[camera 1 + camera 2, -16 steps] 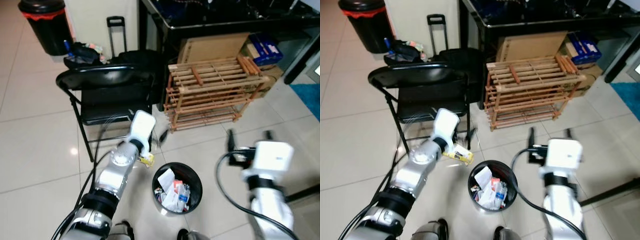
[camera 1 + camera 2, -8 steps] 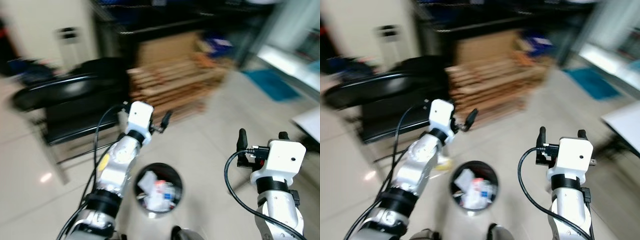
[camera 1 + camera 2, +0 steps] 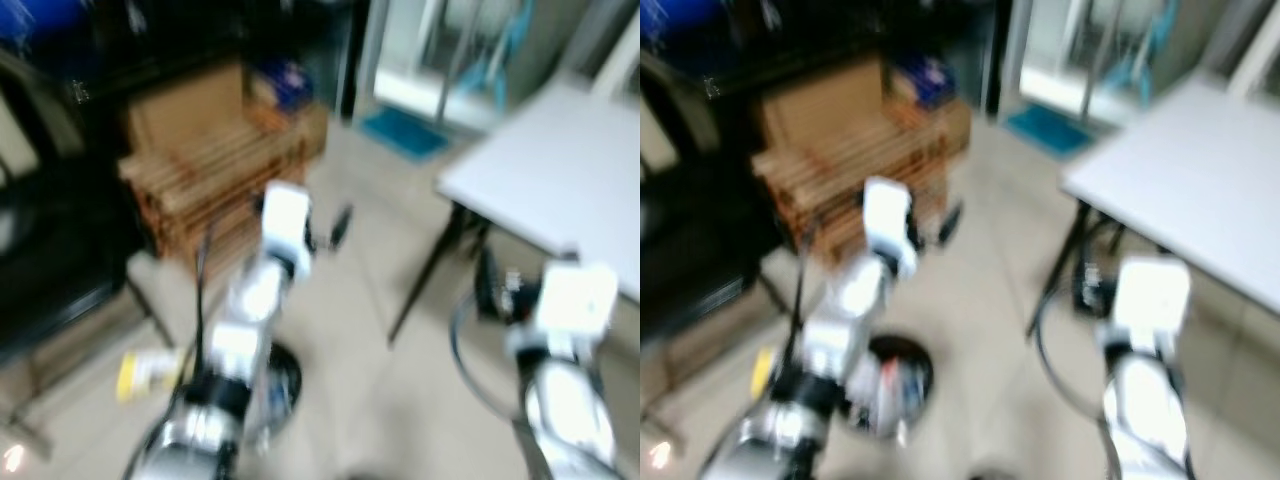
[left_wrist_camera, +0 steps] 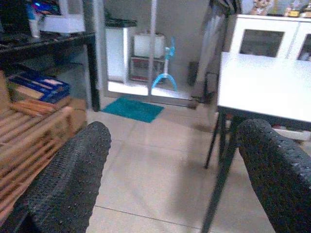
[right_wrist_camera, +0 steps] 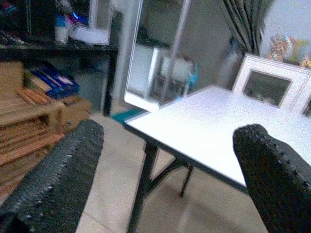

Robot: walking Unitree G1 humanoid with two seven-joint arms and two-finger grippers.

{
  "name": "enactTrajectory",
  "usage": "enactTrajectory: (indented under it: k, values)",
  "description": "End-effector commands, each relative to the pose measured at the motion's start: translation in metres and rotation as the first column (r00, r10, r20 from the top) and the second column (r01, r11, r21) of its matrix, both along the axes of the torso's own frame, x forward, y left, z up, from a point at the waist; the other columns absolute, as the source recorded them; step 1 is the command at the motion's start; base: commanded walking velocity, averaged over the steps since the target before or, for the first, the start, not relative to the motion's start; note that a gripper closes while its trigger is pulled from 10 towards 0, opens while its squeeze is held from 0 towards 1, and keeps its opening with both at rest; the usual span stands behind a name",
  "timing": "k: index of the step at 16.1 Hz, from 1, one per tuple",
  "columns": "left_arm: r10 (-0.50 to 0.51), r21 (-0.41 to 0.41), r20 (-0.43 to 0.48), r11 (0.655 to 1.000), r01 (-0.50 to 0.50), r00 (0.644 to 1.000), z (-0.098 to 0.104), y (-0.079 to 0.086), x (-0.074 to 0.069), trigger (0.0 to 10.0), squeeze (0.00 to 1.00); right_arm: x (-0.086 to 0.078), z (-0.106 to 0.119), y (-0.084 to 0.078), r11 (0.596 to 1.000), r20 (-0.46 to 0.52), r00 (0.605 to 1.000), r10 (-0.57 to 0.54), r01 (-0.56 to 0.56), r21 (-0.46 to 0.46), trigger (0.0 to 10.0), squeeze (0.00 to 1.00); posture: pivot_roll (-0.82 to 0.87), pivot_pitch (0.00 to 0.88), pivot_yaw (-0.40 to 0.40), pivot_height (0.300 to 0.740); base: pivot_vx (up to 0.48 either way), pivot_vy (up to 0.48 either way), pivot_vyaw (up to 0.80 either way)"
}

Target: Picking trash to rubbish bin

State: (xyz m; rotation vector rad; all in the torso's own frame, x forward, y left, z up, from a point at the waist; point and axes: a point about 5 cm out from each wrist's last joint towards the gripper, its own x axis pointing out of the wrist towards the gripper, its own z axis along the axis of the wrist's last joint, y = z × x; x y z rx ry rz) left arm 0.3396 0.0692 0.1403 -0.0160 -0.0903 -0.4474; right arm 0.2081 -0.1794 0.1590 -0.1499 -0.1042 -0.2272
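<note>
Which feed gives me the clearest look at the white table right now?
The right wrist view: the white rectangular table is sharp there, top and dark legs between the open right claw fingers. The left wrist view shows it edge-on at one side. Both eye views show it blurred on the robot's right.

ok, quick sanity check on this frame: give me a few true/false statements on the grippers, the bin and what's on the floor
1. Both grippers are open and hold nothing. True: in each wrist view the left gripper and the right gripper show two spread black fingers with only room between them.
2. The rubbish bin is empty. False: the rubbish bin on the floor by the left arm has trash in it, though blur hides what.
3. A yellow piece of trash lies on the floor outside the bin. True: the yellow item lies on the tiles on the robot's left.
4. The white table stands on the robot's left. False: the white table is on its right.
5. The wooden rack sits on the white table. False: the wooden rack stands on the floor.
</note>
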Motion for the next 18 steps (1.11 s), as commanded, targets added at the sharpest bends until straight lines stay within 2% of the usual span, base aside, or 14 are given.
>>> enactTrajectory:
  k: [1,8,18]
  values:
    - [-0.008,0.010,0.007,1.000,0.008,1.000,0.0044,-0.0004,0.0021,10.0,0.00,-0.0007,0.0049,0.0011,1.000,0.016,1.000,-0.006,0.006,-0.006,10.0,0.00,0.05,0.101,-0.040,0.740,0.000,0.000,-0.77]
    - [-0.030,0.020,-0.001,0.999,0.030,1.000,0.0041,-0.0061,0.0022,10.0,0.00,0.0019,0.0041,0.0019,1.000,0.009,1.000,-0.003,0.003,-0.018,10.0,0.00,0.05,0.099,-0.037,0.740,0.000,0.000,-0.77]
    - [-0.025,0.047,0.029,0.999,0.024,0.999,0.0085,-0.0060,0.0057,10.0,0.00,0.0057,0.0046,-0.0010,1.000,0.013,1.000,-0.011,0.012,-0.023,10.0,0.00,0.06,0.091,-0.034,0.740,0.000,0.000,-0.75]
